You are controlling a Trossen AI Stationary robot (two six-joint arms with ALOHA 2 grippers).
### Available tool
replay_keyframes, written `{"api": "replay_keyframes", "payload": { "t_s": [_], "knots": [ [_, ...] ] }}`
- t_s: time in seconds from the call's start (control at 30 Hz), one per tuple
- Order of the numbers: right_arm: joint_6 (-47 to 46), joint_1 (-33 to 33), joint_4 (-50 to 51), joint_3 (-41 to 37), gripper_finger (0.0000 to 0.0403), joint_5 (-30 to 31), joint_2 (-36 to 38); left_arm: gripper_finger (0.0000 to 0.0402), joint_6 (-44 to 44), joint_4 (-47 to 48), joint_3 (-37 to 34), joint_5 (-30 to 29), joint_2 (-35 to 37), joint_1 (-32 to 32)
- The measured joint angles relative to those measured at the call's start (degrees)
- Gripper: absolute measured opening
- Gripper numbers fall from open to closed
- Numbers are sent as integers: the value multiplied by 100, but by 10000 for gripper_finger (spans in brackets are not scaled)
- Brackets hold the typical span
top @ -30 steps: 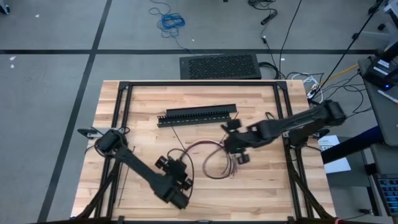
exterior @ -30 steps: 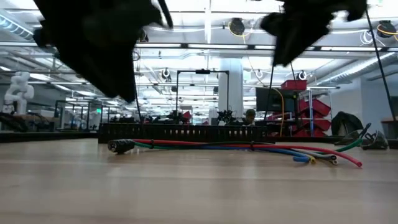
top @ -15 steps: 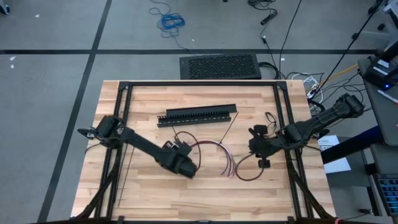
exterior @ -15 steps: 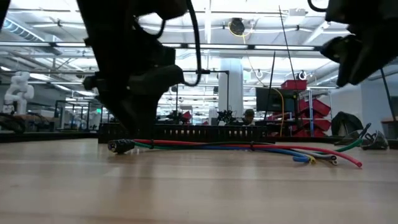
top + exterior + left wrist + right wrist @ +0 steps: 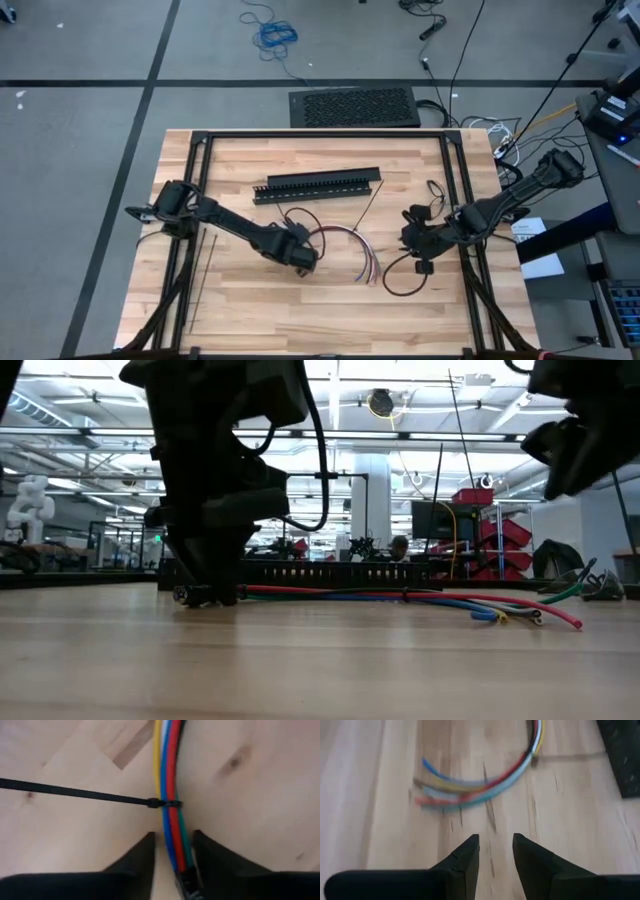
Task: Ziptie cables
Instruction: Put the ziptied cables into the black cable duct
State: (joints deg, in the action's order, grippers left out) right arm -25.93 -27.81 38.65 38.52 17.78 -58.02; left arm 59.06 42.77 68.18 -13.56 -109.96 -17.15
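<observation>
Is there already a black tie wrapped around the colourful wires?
Yes, the left wrist view shows a thin black ziptie cinched around the bundle of wires, with its long tail sticking up off the table.

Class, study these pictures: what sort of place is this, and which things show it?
Probably a robotics lab or workshop: a pale wooden worktable in a black metal frame, a white humanoid robot in the hall behind, and red storage racks under strip lights.
</observation>
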Motion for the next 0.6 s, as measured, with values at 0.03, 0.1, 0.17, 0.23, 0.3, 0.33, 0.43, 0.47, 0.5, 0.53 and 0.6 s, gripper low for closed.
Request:
{"api": "replay_keyframes", "payload": {
  "t_s": [0.03, 0.1, 0.17, 0.23, 0.3, 0.33, 0.43, 0.47, 0.5, 0.53, 0.6],
  "knots": [
    [-103, 0, -162, 0, 109, 184, -19, 94, -79, -60, -25, 48, 0, 0],
    [-413, 0, -624, -77, 105, 941, -48, 49, -222, -189, -79, 150, 0, -2],
    [-623, 5, -1169, -310, 104, 1591, -85, 26, -263, -231, -93, 272, -4, 4],
    [-612, 42, -1831, -616, 106, 1651, -166, 26, -264, -243, -75, 308, -6, 4],
    [-617, 78, -2491, -928, 114, 1556, -267, 26, -291, -137, 27, 310, -17, 2],
    [-642, 81, -2789, -1088, 120, 1487, -336, 26, -323, -35, 111, 312, -17, -13],
    [-859, 47, -3675, -1561, 145, 1198, -656, 26, -488, 271, 401, 513, 9, -59],
    [-951, 24, -4013, -1687, 155, 1156, -773, 26, -564, 327, 492, 555, 10, -92],
    [-1008, 16, -4389, -1798, 165, 1142, -913, 26, -628, 386, 581, 551, 34, -115],
    [-1026, 16, -4723, -1886, 176, 1139, -1057, 26, -710, 468, 650, 538, 78, -138],
    [-1048, 19, -5226, -2000, 197, 1142, -1386, 26, -855, 596, 818, 426, 128, -169]
  ]
}}
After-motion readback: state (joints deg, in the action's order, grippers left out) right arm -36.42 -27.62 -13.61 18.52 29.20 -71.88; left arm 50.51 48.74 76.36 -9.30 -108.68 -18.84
